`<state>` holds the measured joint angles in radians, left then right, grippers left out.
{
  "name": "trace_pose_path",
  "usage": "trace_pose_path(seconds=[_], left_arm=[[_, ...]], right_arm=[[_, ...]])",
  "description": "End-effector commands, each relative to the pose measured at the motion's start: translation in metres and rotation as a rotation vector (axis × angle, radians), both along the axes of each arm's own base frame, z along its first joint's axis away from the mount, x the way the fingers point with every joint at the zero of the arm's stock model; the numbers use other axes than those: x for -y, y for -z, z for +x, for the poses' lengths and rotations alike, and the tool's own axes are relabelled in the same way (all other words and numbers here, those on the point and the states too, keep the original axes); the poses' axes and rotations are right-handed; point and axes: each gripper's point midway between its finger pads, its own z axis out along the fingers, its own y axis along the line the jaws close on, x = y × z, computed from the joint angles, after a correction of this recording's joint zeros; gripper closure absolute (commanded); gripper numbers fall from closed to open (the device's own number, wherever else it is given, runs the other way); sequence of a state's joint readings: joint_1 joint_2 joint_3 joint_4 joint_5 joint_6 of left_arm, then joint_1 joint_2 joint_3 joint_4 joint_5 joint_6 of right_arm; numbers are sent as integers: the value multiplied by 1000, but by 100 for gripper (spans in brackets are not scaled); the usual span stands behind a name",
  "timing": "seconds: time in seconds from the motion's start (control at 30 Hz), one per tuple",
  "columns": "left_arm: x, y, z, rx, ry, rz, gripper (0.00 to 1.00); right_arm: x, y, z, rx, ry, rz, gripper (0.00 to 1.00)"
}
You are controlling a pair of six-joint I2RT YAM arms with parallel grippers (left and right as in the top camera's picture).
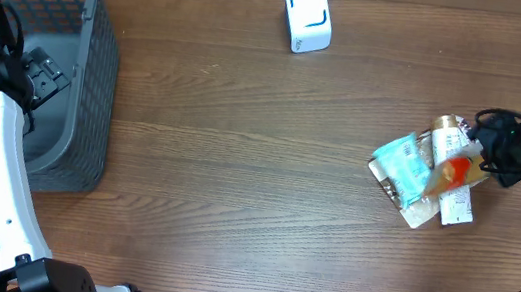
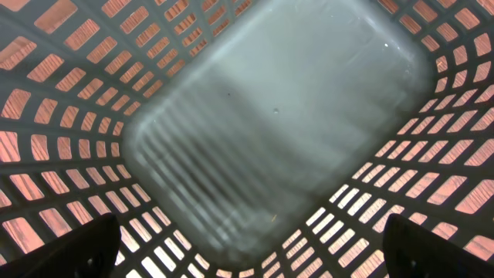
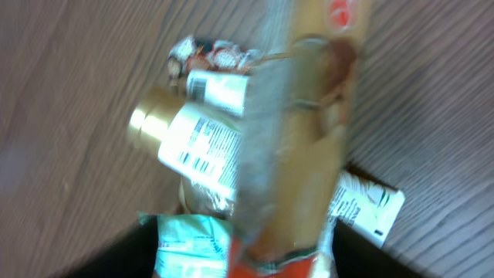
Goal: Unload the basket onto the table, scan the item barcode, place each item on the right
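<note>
Pick-up is judged in hand: right tool (image 1: 489, 156) at the pile (image 1: 407, 165), spread untellable; left tool (image 2: 262, 251) apart, empty. A full opening of the right tool is needed next.

Over at the far left corner of the wooden table (image 1: 238, 163) sits a grey plastic basket (image 1: 97, 84), its walls an open lattice of small slots. Looking down into it, the floor is smooth, solid and pale grey with rounded corners, and the table's reddish-brown wood shows through the slotted walls.
</note>
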<state>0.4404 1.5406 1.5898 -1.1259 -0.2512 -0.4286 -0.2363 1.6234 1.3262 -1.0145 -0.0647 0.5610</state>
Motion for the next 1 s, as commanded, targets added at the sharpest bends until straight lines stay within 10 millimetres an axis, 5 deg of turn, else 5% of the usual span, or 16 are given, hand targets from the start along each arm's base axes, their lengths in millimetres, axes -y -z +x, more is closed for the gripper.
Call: trace_pose_path(seconds=[0.0,0.07,0.2,0.3,0.97], left_arm=[[2,3,1,5,-8,-15,0],[2,3,1,5,-8,-15,0],[2,3,1,5,-9,-15,0],[2,3,1,5,-8,-15,0],[2,3,1,5,-8,-15,1]], right_arm=[[-17,-20,6,59,-151,-3,7],[-26,-25,4,54,-182,14,0],[-72,-60,8,132,-454,98,0],[-88,-78,6,169,-536,115,0],[-106,-140,-67,248,-670,48,0]])
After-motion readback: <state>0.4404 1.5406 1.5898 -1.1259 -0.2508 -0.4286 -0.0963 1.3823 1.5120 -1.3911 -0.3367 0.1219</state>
